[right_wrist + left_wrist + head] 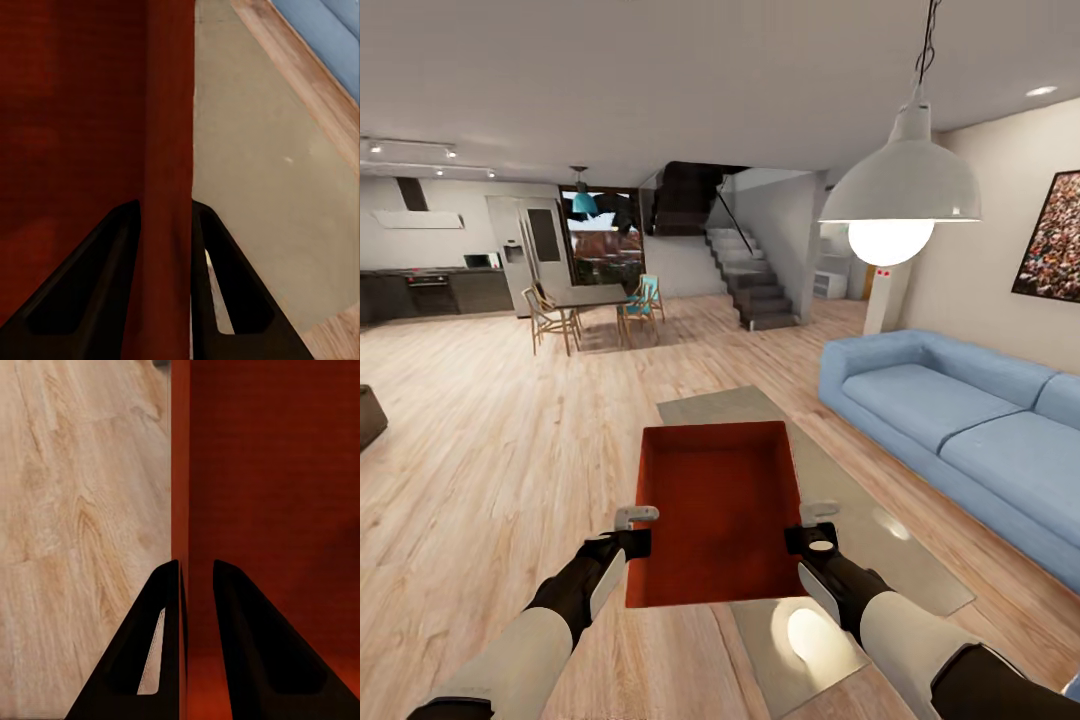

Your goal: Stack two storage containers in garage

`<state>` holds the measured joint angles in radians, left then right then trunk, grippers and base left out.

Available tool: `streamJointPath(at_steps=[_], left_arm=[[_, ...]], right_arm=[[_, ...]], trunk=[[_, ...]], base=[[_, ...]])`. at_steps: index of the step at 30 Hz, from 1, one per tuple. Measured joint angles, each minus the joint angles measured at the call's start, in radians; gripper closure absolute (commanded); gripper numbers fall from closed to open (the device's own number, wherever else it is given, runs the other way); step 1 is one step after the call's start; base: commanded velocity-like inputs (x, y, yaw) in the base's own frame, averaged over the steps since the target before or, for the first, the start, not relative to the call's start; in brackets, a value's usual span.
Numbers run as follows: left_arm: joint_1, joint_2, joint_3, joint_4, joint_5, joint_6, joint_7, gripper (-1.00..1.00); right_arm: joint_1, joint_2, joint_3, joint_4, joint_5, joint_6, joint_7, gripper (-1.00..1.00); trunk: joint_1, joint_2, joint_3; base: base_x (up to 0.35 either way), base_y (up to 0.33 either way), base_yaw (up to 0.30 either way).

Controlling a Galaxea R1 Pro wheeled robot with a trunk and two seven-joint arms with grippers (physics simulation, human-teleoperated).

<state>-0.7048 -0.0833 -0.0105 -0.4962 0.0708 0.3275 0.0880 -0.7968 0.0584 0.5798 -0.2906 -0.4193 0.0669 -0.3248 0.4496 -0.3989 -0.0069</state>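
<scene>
The head camera looks forward and down from above both arms, across the storage container (pixel 720 510) toward the stairs (pixel 755 285) far beyond it. Each wrist camera sits very close, sighting along its dark fingers (pixel 161 645) (pixel 225 292) down one long wall of that container. All three views share the container and the floor beside it.

— What sort of place is this?
— An open-plan home: a blue sofa (pixel 950 420) on a wood plank floor (pixel 490 440), a dining table (pixel 588 296) with chairs, a kitchen counter (pixel 435 290), a fridge (pixel 532 250) and a staircase (pixel 752 280).
</scene>
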Motion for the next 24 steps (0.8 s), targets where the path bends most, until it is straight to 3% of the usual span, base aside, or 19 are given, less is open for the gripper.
streamJointPath(at_steps=[24], left_arm=[[0.0, 0.0, 0.008, 0.0, -0.008, 0.0, -0.005, 1.0]], right_arm=[[0.0, 0.0, 0.0, -0.001, -0.001, 0.0, 0.0, 1.0]], trunk=[[0.0, 0.0, 0.0]], base=[[0.0, 0.0, 0.282]])
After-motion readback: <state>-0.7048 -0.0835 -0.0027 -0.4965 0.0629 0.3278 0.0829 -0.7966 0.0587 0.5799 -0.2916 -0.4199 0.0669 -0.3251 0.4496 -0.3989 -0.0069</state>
